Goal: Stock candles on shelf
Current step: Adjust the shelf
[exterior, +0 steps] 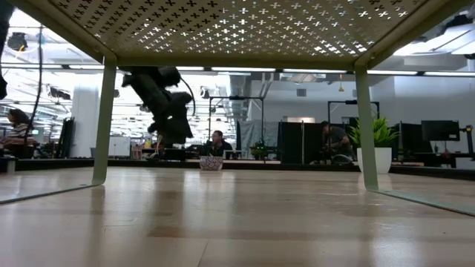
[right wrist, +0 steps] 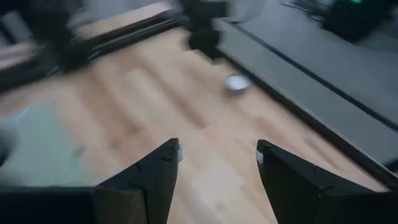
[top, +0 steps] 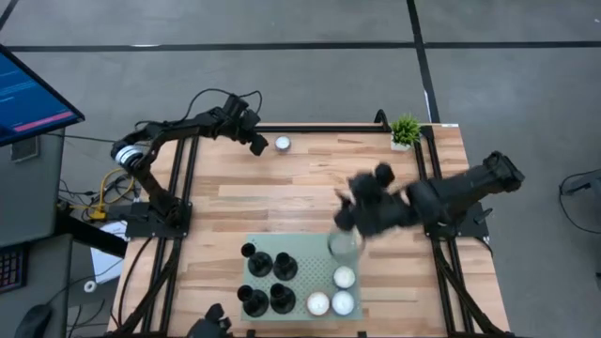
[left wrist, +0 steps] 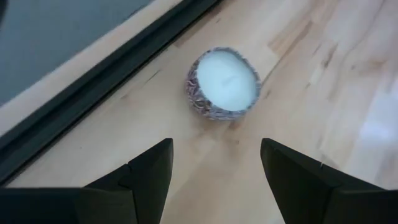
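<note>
One small white candle (top: pixel 282 144) with a patterned silvery rim sits on the wooden table near its far edge; it also shows in the left wrist view (left wrist: pixel 224 84) and the low view (exterior: pixel 211 162). My left gripper (top: pixel 260 145) is open just left of it, and its fingertips (left wrist: pixel 214 146) stop short of the candle. Three more white candles (top: pixel 344 277) (top: pixel 317 303) (top: pixel 343 302) stand on the right part of the pale green perforated shelf (top: pixel 305 253) at the near edge. My right gripper (top: pixel 343 218) is open and empty above the table, just beyond the shelf's far right corner (right wrist: pixel 217 149).
Several dark round things (top: pixel 270 282) stand on the shelf's left half, and a clear round thing (top: pixel 344 244) stands at its far right corner. A small potted plant (top: pixel 406 130) stands at the far right corner of the table. The shelf stands on thin legs (exterior: pixel 104 122).
</note>
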Robot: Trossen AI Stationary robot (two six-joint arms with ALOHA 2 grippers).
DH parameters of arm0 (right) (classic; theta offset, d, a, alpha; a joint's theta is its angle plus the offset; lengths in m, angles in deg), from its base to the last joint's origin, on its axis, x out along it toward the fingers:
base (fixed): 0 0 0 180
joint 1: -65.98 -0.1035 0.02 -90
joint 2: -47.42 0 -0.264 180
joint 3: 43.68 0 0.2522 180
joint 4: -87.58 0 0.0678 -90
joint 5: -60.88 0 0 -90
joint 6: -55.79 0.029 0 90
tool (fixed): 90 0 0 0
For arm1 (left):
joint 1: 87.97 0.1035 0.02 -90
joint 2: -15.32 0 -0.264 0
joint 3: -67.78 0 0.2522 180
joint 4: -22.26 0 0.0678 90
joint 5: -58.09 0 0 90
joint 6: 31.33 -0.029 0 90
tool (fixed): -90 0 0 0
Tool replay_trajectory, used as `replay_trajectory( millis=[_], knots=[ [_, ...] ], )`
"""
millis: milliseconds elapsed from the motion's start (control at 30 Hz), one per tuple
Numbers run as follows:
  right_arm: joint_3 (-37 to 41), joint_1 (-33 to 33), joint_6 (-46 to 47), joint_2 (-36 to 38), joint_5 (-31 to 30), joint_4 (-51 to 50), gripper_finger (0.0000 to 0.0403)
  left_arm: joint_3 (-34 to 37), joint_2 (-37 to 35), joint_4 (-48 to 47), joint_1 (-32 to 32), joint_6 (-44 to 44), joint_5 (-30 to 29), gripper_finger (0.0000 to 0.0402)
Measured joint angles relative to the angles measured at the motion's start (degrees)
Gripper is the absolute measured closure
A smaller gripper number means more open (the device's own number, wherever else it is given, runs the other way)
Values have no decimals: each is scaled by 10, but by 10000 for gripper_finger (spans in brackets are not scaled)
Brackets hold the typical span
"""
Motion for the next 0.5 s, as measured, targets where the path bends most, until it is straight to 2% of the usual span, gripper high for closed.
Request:
replay_trajectory(
  millis=[67, 133, 267, 367, 500],
  knots=[
    [-2, 65, -24, 7, 29, 12, 196, 15, -33, 2, 0, 0, -1, 158],
    [-2, 139, -68, 7, 85, 49, 196, 31, -70, 1, 0, 2, -8, 158],
    [-4, 279, -118, -36, 252, 176, 196, 56, -143, 1, 1, 7, -37, 158],
    [-2, 345, -101, -90, 325, 248, 196, 71, -189, 1, 2, 15, -63, 158],
    [-3, 392, -62, -161, 388, 323, 196, 81, -237, -3, 8, 28, -75, 158]
  ],
)
